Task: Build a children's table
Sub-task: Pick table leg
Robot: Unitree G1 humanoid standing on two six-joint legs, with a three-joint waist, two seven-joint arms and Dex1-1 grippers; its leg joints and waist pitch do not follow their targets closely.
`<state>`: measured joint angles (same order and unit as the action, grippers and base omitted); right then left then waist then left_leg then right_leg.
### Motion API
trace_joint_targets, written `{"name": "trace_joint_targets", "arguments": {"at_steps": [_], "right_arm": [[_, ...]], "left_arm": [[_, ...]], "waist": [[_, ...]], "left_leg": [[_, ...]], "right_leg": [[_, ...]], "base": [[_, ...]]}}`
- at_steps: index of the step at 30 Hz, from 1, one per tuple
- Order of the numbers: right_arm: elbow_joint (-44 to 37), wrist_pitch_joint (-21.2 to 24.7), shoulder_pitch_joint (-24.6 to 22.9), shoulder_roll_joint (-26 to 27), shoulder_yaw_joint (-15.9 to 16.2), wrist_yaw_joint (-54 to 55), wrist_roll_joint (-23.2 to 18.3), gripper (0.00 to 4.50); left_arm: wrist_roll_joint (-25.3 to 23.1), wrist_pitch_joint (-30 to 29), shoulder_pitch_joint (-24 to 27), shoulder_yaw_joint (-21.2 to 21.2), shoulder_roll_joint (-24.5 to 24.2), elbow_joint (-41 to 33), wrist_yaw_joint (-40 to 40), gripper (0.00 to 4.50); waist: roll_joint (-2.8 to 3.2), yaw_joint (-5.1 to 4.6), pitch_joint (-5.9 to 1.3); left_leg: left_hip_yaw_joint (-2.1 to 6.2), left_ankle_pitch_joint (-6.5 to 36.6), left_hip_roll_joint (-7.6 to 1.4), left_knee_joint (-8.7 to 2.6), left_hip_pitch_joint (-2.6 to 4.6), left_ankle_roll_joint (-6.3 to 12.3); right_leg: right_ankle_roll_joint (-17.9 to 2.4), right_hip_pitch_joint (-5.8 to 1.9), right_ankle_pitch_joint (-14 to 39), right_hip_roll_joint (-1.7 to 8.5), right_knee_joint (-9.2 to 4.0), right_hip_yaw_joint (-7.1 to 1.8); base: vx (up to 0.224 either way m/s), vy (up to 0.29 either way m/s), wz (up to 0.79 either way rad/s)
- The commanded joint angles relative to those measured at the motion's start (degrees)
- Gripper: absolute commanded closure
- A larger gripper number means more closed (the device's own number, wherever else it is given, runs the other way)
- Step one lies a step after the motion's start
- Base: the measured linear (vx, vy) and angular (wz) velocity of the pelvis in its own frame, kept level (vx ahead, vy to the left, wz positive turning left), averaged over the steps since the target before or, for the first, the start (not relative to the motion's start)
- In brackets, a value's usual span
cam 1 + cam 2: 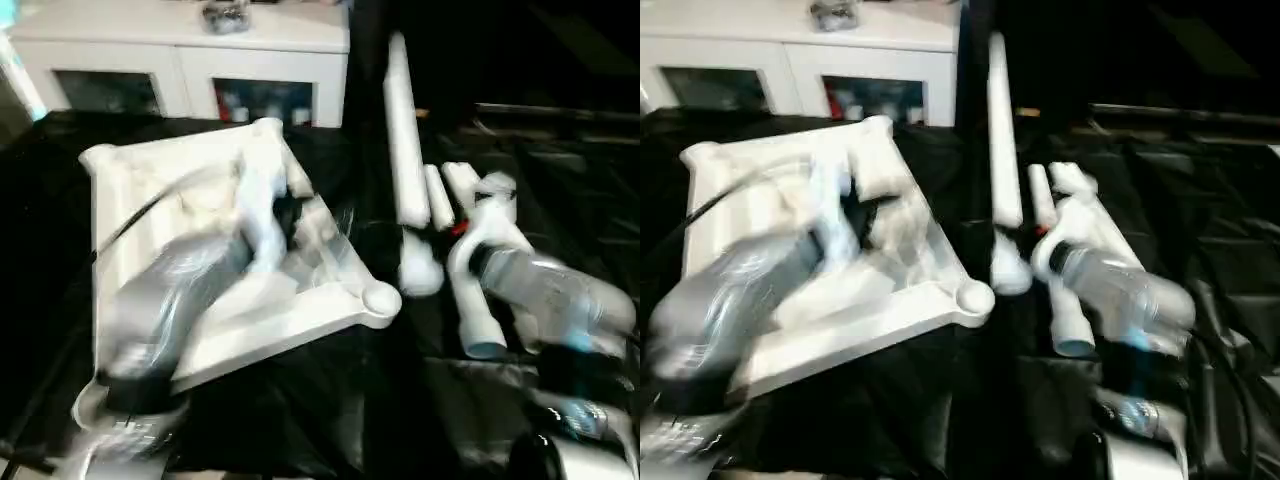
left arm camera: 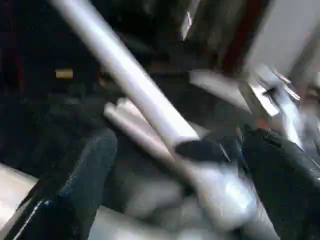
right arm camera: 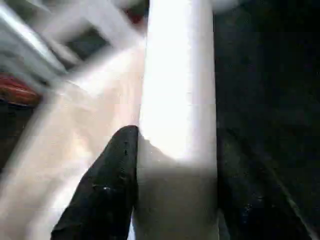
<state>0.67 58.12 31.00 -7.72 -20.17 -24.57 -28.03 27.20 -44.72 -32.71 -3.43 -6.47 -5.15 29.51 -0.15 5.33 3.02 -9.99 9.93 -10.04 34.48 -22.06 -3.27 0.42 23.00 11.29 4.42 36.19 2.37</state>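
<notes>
right gripper (image 3: 170, 200) is clamped on a leg (image 3: 177, 100), left gripper (image 2: 175, 190) spread wide above the tabletop (image 1: 330, 310), so swinging arms could collide.

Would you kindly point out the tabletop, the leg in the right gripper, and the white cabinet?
tabletop (image 1: 372, 298): left eye view, on its near round corner socket.
leg in the right gripper (image 3: 177, 100): right wrist view, on the tube's lit side above the fingers.
white cabinet (image 1: 180, 40): left eye view, on its top surface.
</notes>
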Motion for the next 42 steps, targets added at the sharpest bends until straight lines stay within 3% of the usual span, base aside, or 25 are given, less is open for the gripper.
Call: {"name": "trace_joint_targets", "arguments": {"at_steps": [1, 3, 4, 5, 9, 13, 18, 20, 23, 26, 28, 32, 33, 36, 38, 41, 42], "right_arm": [[-3.4, -0.6, -0.5, -0.8, -0.4, -4.1, -3.7, 2.63], [-6.4, 1.8, -2.2, -2.0, 0.3, -9.3, -7.5, 2.63], [-6.4, 1.8, -2.2, -2.0, 0.3, -9.3, -7.5, 2.63], [-7.3, 2.5, -3.0, -2.6, 0.9, -11.2, -8.9, 2.63], [-10.2, 2.1, -5.8, -4.2, 4.3, -16.4, -12.0, 2.63], [-11.1, 2.2, -6.5, -4.3, 5.3, -16.8, -12.6, 2.63], [-11.5, 1.6, -7.2, -5.1, 6.8, -17.1, -12.6, 2.63], [-11.8, 0.8, -7.4, -5.3, 7.8, -16.8, -11.9, 2.63], [-12.6, -2.0, -7.3, -6.0, 10.9, -14.6, -7.9, 2.63], [-13.2, -4.7, -6.8, -6.0, 14.1, -11.9, -3.7, 2.63], [-13.7, -5.5, -6.0, -5.7, 16.6, -9.7, -1.4, 2.63], [-13.3, -8.7, -5.3, -4.8, 20.2, -5.7, 2.9, 2.63], [-13.2, -8.9, -5.2, -4.7, 20.4, -5.4, 3.2, 2.63], [-13.0, -10.4, -5.3, -4.2, 21.5, -4.3, 4.6, 2.63], [-12.8, -10.9, -5.3, -3.8, 21.8, -3.5, 5.0, 2.63], [-12.4, -11.3, -5.1, -3.4, 21.9, -2.6, 5.4, 2.63], [-12.4, -11.4, -4.8, -3.3, 22.0, -2.5, 5.4, 2.63]], "left_arm": [[2.6, -2.1, -1.5, -2.7, 1.4, 2.3, -3.4, 0.0], [5.4, -3.8, -4.3, -5.6, 5.5, 5.7, -6.5, 0.0], [5.4, -3.8, -4.3, -5.6, 5.5, 5.7, -6.5, 0.0], [6.5, -4.3, -5.4, -6.4, 6.9, 6.8, -7.4, 0.0], [12.2, -9.5, -8.6, -9.8, 12.1, 8.9, -10.6, 0.0], [17.6, -10.7, -9.5, -12.0, 14.2, 7.9, -11.0, 0.0], [19.3, -12.2, -9.5, -13.2, 15.0, 6.3, -12.1, 0.0], [18.4, -12.5, -9.4, -13.1, 14.9, 6.1, -12.9, 0.0], [17.1, -12.8, -9.3, -12.3, 14.3, 5.8, -15.5, 0.35], [15.7, -12.3, -9.7, -11.5, 14.0, 5.9, -19.0, 0.35], [13.4, -11.3, -10.2, -11.1, 14.3, 6.7, -22.2, 0.75], [12.0, -9.9, -11.0, -12.1, 15.7, 7.7, -26.0, 0.91], [12.0, -9.7, -11.1, -12.2, 15.8, 7.8, -26.3, 1.2], [12.5, -8.8, -11.9, -13.2, 16.4, 8.3, -27.7, 1.26], [12.7, -8.4, -12.3, -13.3, 16.8, 8.3, -28.4, 1.65], [12.7, -8.0, -12.5, -13.3, 17.4, 8.6, -29.1, 1.74], [12.6, -7.7, -12.5, -13.5, 17.5, 8.8, -29.3, 1.83]], "waist": [[-0.75, 0.42, -4.19], [-0.88, 0.45, -4.17], [-1.1, 0.27, -4.1], [-1.05, 0.65, -4.12], [-1.5, 1.08, -3.99], [-1.66, 1.2, -3.87], [-1.51, 1.21, -3.79], [-1.53, 1.3, -3.81], [-1.53, 1.34, -3.87], [-1.49, 1.27, -3.77], [-1.5, 1.14, -3.71], [-1.42, 1.09, -3.75], [-1.41, 1.01, -3.8], [-1.02, 1.06, -3.84], [-1.42, 0.97, -3.88], [-1.17, 1.03, -3.81], [-0.69, 1.1, -3.78]], "left_leg": [[0.37, 6.1, -1.85, -3.53, 0.73, 0.15], [0.41, 5.2, -1.9, -3.37, 0.74, 1.73], [0.33, 5.1, -1.82, -3.35, 0.55, 1.96], [0.3, 5.3, -1.92, -3.29, 0.83, 2.41], [0.43, 6.0, -2.11, -3.32, 0.71, 2.24], [0.42, 5.8, -2.03, -3.37, 0.59, 2.08], [0.59, 6.3, -2.16, -3.53, 0.66, 1.62], [0.61, 6.1, -2.17, -3.55, 0.62, 1.45], [0.66, 5.4, -2.23, -3.58, 0.57, 0.89], [0.67, 6.0, -2.18, -3.64, 0.59, 0.46], [0.76, 6.5, -2.2, -3.74, 0.6, 0.06], [0.79, 6.9, -2.15, -3.79, 0.6, -0.32], [0.78, 6.8, -2.13, -3.76, 0.58, -0.48], [0.82, 6.6, -2.09, -3.75, 0.6, -0.2], [0.79, 6.4, -2.1, -3.74, 0.6, -0.06], [0.79, 6.9, -2.09, -3.73, 0.58, 0.18], [0.84, 7.2, -2.08, -3.76, 0.62, 0.05]], "right_leg": [[-11.2, -3.43, 3.1, 3.1, -3.84, -2.1], [-11.6, -3.36, 3.1, 3.13, -4.09, -2.06], [-11.7, -3.49, 3.3, 3.02, -4.1, -2.04], [-11.8, -3.33, 4.4, 3.09, -4.3, -2.05], [-11.8, -3.27, 7.5, 3.35, -4.66, -1.94], [-11.1, -3.16, 9.4, 3.3, -4.83, -1.94], [-9.7, -3.01, 10.9, 3.22, -5.05, -1.89], [-9.2, -3.04, 10.9, 3.25, -5.04, -1.92], [-8.5, -3.04, 9.7, 3.24, -4.9, -1.97], [-7.9, -2.97, 10.4, 3.23, -5.05, -1.99], [-7.1, -2.9, 11.4, 3.14, -5.17, -1.99], [-6.6, -2.89, 11.6, 3.15, -5.21, -2.0], [-6.7, -2.81, 10.7, 3.06, -5.15, -2.0], [-7.5, -2.9, 8.4, 3.04, -4.91, -1.99], [-7.9, -2.98, 7.1, 2.99, -4.84, -1.97], [-8.4, -2.98, 6.9, 3.04, -4.83, -1.97], [-8.4, -2.94, 7.3, 3.05, -4.82, -1.97]], "base": [[0.0, 0.0, 0.0], [0.0, 0.0, 0.0], [0.0, 0.0, 0.0], [0.0, 0.0, 0.0], [0.0, 0.0, 0.0], [0.0, 0.0, 0.0], [0.0, 0.0, 0.0], [0.0, 0.0, 0.0], [0.0, 0.0, 0.0], [0.0, 0.0, 0.0], [0.0, 0.0, 0.0], [0.0, 0.0, 0.0], [0.0, 0.0, 0.0], [0.0, 0.0, 0.0], [0.0, 0.0, 0.0], [0.0, 0.0, 0.0], [0.0, 0.0, 0.0]]}}
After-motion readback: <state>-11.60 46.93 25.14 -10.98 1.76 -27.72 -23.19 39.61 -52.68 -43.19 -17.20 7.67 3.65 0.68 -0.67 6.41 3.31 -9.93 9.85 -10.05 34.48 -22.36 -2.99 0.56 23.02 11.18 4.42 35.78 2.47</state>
